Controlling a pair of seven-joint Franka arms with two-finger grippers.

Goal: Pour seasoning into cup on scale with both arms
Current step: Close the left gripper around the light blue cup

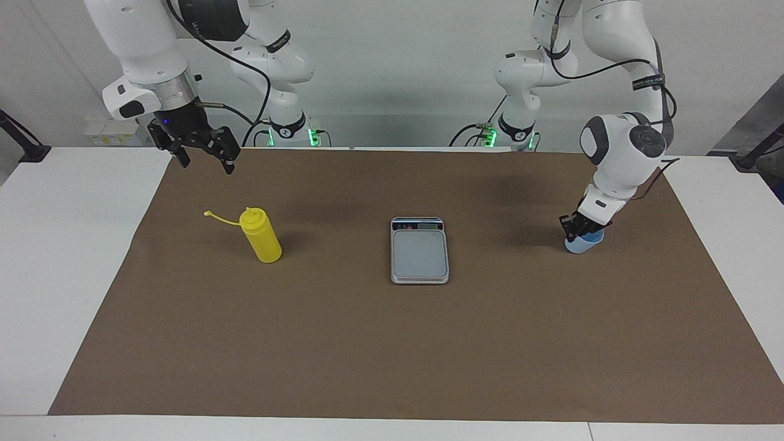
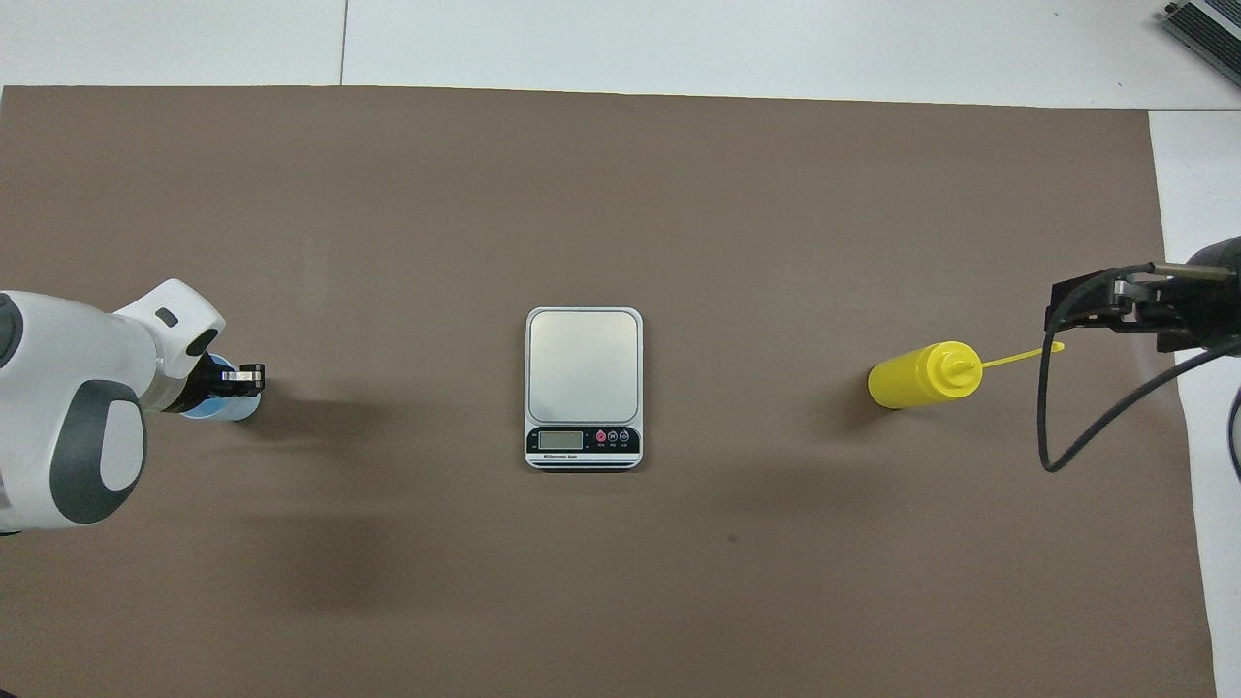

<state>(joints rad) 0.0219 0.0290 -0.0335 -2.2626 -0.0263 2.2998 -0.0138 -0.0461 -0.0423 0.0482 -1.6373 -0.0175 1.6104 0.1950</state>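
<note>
The yellow seasoning bottle (image 1: 262, 237) stands upright on the brown mat toward the right arm's end, its cap strap sticking out sideways; it also shows in the overhead view (image 2: 916, 376). The silver-grey scale (image 1: 419, 254) lies bare at the mat's middle (image 2: 583, 368). The light-blue cup (image 1: 585, 246) stands on the mat toward the left arm's end (image 2: 233, 409). My left gripper (image 1: 579, 228) is down at the cup's rim (image 2: 242, 376). My right gripper (image 1: 206, 162) (image 2: 1066, 312) is open and empty, raised over the mat's right end, apart from the bottle.
A brown mat (image 1: 367, 343) covers most of the white table (image 1: 73, 257). White table strips border the mat at both ends. A black cable (image 2: 1052, 427) hangs from the right arm over the mat's end near the bottle.
</note>
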